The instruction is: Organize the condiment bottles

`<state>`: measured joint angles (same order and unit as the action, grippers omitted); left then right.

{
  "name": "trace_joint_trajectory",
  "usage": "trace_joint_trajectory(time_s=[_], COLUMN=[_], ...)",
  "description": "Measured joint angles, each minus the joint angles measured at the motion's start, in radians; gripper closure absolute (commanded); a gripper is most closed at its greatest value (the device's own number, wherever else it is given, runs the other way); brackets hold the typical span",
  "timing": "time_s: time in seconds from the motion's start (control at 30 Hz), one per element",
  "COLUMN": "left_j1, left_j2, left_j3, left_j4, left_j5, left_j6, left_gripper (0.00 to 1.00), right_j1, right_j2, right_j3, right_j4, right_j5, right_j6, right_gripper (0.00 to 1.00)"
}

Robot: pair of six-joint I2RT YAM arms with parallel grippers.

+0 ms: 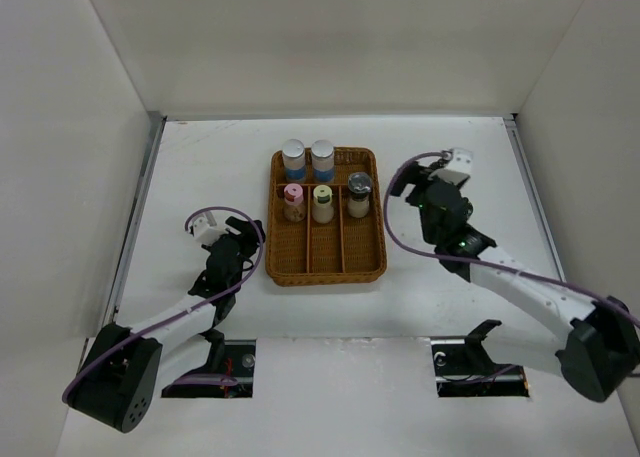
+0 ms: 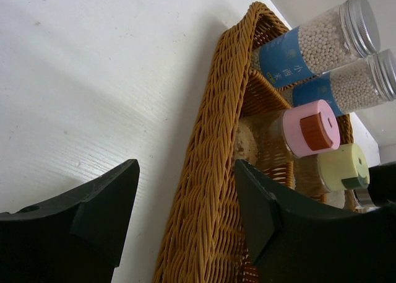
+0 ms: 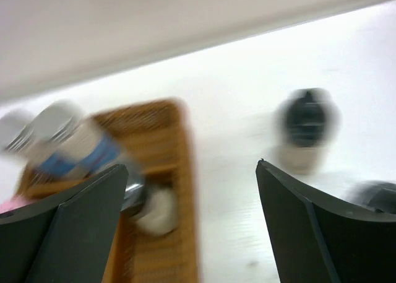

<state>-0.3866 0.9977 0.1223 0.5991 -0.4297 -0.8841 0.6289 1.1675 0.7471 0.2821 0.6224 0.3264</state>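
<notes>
The left gripper [image 2: 185, 171] has its fingers apart with nothing between them. It sits low over the bench [image 1: 200, 157], off the left side of the wicker tray [image 1: 275, 217] and apart from it. From its wrist view the tray's left rim rises straight ahead, with bare bench to the left of that edge.

The right gripper [image 3: 192, 171] is spread wide and empty, off the tray's right rim near the far corner. Its wrist view is blurred. Ahead of it a black-capped jar [image 3: 306, 125] stands alone on the bench, well right of the tray's edge. A second dark shape low at the right is too smeared to name.

Five jars stand upright in the tray. Two blue-labelled jars [image 1: 293, 159] [image 1: 322, 157] with silver caps are side by side in the far section. Just nearer, the pink-capped jar [image 1: 293, 202] is in the left lane, the yellow-green-capped jar [image 1: 322, 203] in the middle lane and a dark-capped jar [image 1: 359, 193] in the right lane. The near stretch of all three lanes is open. White walls close the bench on the left, right and far sides.
</notes>
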Motion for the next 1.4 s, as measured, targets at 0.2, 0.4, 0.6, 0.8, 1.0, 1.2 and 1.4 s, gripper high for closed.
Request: trace_joint_trajectory(time_s=[0.2,0.4,0.6,0.8,1.0,1.2,1.4], left_j1=[-0.002,-0.01,-0.013,-0.014,-0.013,-0.013,-0.011], left_j2=[0.014,0.021,0.025,0.027,0.031,0.032,0.032], left_j3=[0.0,0.0,0.0,0.0,0.0,0.0,0.0], left_j4=[0.004,0.006,0.01,0.011,0.011,0.011,0.011], left_j5=[0.004,0.006,0.011,0.016,0.017,0.02,0.02], left_j6=[-0.003,-0.004,-0.004,-0.004,-0.007,-0.008,-0.008], left_gripper=[0.39,0.39,0.39,0.39,0.39,0.39,0.39], right_j1=[-0.121,-0.207,-0.29,-0.335,-0.341,-0.28,-0.043], right_j2=[-0.164,-0.13,-0.011,0.079,0.172,0.127,-0.02], right_j3=[-0.109,-0.123,-0.123,-0.123,-0.121,-0.122,-0.089], right_j4=[-0.105,-0.242,-0.284,-0.248,-0.229,-0.241,-0.251], right_j5=[0.267,0.339,0.233,0.144,0.102,0.138,0.169], right_j6=[0.05,0.119,0.179,0.203,0.216,0.183,0.08], right_gripper=[0.02,0.0,0.01,0.07,0.39,0.45,0.46])
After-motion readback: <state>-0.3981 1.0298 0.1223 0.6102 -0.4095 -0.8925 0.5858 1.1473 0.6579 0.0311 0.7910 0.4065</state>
